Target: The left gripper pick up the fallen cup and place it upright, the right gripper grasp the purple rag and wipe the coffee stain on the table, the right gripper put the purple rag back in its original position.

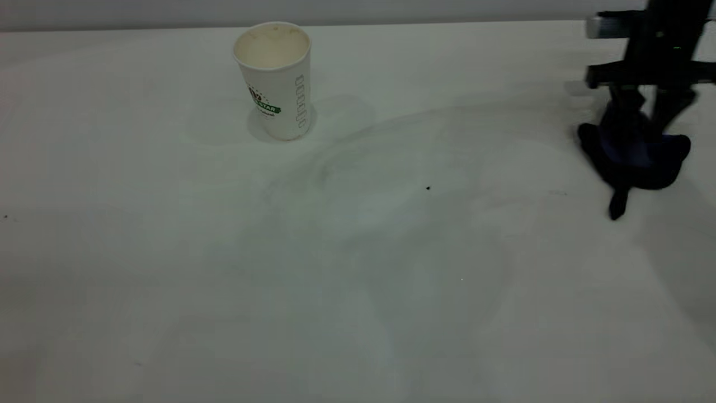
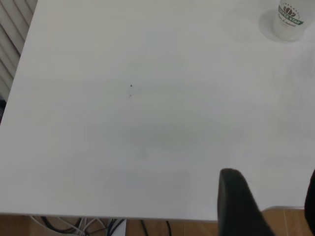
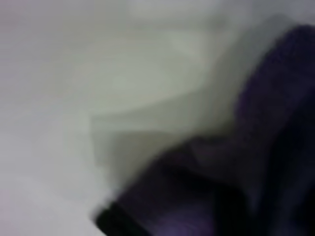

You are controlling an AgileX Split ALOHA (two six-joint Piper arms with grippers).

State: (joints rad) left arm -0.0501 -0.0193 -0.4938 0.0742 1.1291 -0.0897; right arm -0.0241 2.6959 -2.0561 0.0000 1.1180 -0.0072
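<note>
The white paper cup (image 1: 274,78) stands upright at the back of the white table (image 1: 168,252); it also shows in the left wrist view (image 2: 289,18). My right gripper (image 1: 643,126) is at the far right, its fingers down around a raised bunch of the purple rag (image 1: 635,154), which rests on the table with its black tab towards the front. The rag fills the lower right of the right wrist view (image 3: 266,162). My left gripper (image 2: 273,206) is open and empty at the table's edge, far from the cup and outside the exterior view. No brown coffee stain shows.
Faint grey smear marks (image 1: 319,168) cross the middle of the table. A tiny black speck (image 1: 428,188) lies near the centre. Cables (image 2: 98,227) hang below the table's edge under the left gripper.
</note>
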